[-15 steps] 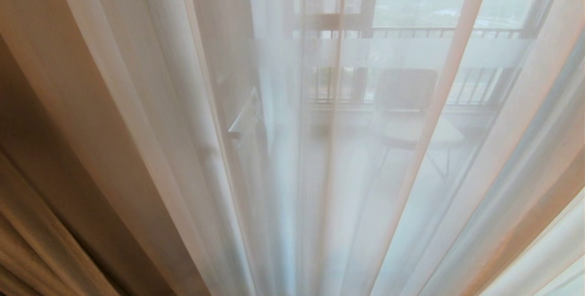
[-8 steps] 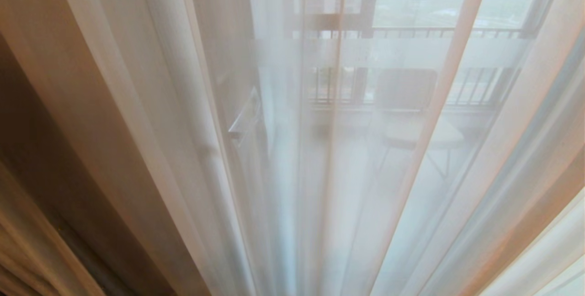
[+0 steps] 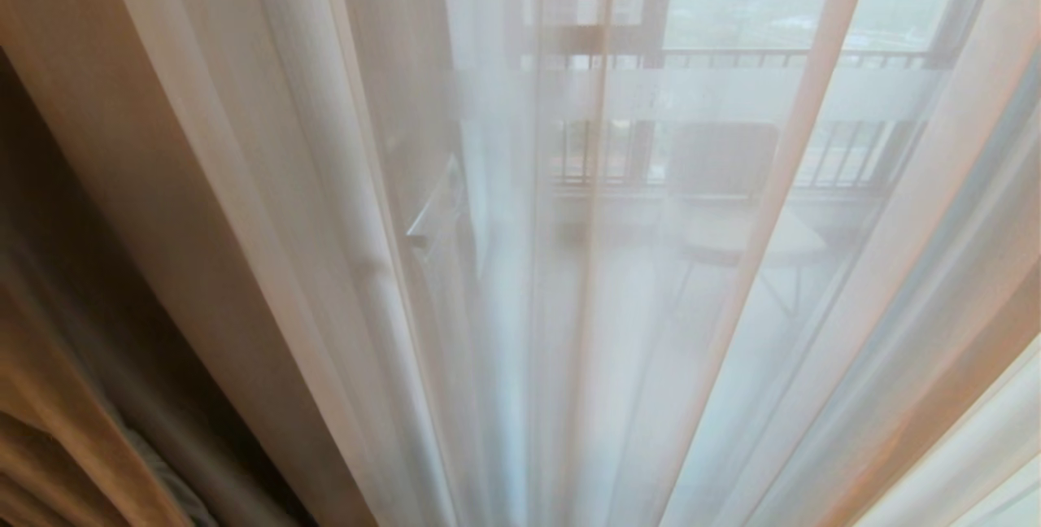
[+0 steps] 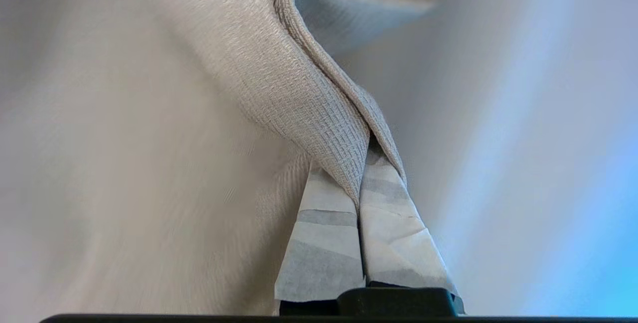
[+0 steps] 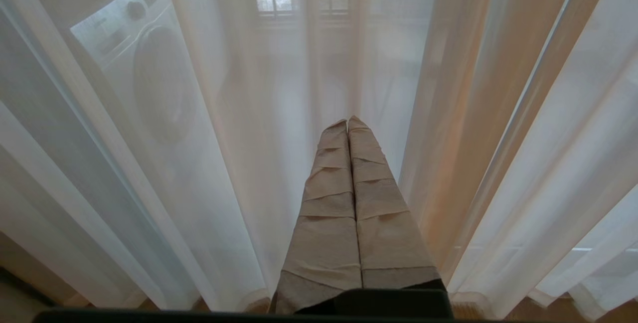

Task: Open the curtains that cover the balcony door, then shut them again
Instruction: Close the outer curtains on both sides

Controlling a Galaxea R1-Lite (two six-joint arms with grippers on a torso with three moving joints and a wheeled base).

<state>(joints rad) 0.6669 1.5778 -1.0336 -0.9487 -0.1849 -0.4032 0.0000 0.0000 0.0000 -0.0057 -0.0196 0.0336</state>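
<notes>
Looking through the head camera, I had the curtains filling nearly everything ahead: thin white sheers hung closed across the middle, and a heavy beige drape stood off to my left, its folds running floor to ceiling. Behind the sheers I could make out the balcony door, its dark frame and a pale band across the glass, so it was covered only by the see-through layer.

Neither arm showed in that view. The left wrist camera settled what mattered: the left gripper had its taped fingers pressed together on the folded edge of the drape, the hem bunched and twisted, slanting up and to the left from the fingertips before folding over to the right at the top. So the cloth was already in hand on my left side, and I judged any pull had to run sideways along the rail, across the drape's hanging folds.

The right gripper hung idle just short of the sheers, fingers together and holding nothing, a washing machine faint beyond them.
</notes>
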